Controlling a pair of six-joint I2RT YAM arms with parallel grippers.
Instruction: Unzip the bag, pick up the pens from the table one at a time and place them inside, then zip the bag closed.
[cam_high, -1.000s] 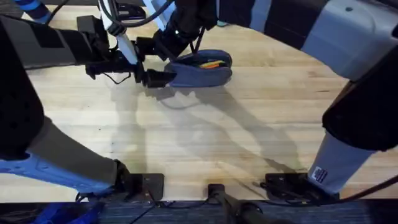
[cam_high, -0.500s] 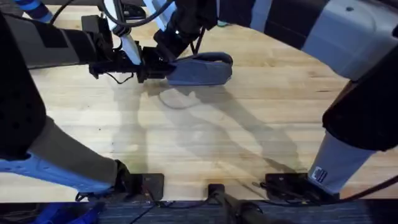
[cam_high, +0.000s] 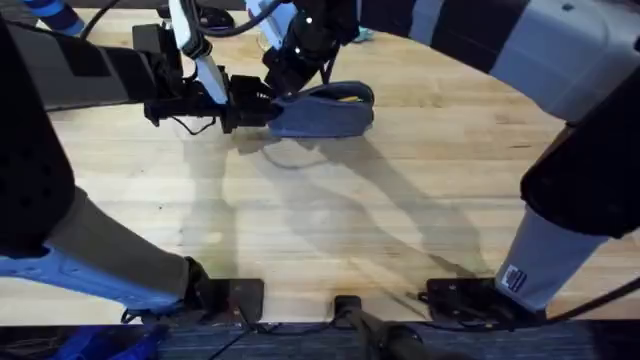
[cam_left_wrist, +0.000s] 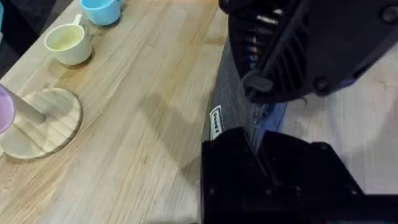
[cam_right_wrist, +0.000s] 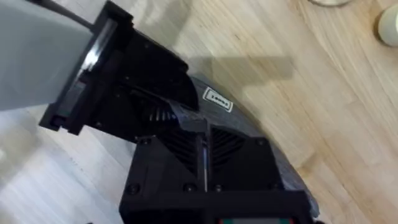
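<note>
bag (cam_high: 325, 112) sits at about 12 o'clock on the table (cam_high: 330, 220), far side, long axis running 9 to 3. left gripper (cam_high: 258, 108) is at the bag's 9 o'clock end, fingers clamped on the fabric there, acting as my anchor. right gripper (cam_high: 300, 78) comes down on the top edge just right of it, fingers together on what i take to be the zipper pull; the pull itself is hidden under the fingers

change over the last second: left gripper closed on the bag's 9 o'clock end; the orange pen that was plainly visible in the opening now shows as a thin sliver (cam_high: 345, 97) near the 3 o'clock end. i read that as the closing stroke starting, not yet run

no loose pens on the near table. risk: fabric bunching ahead of the slider
</note>
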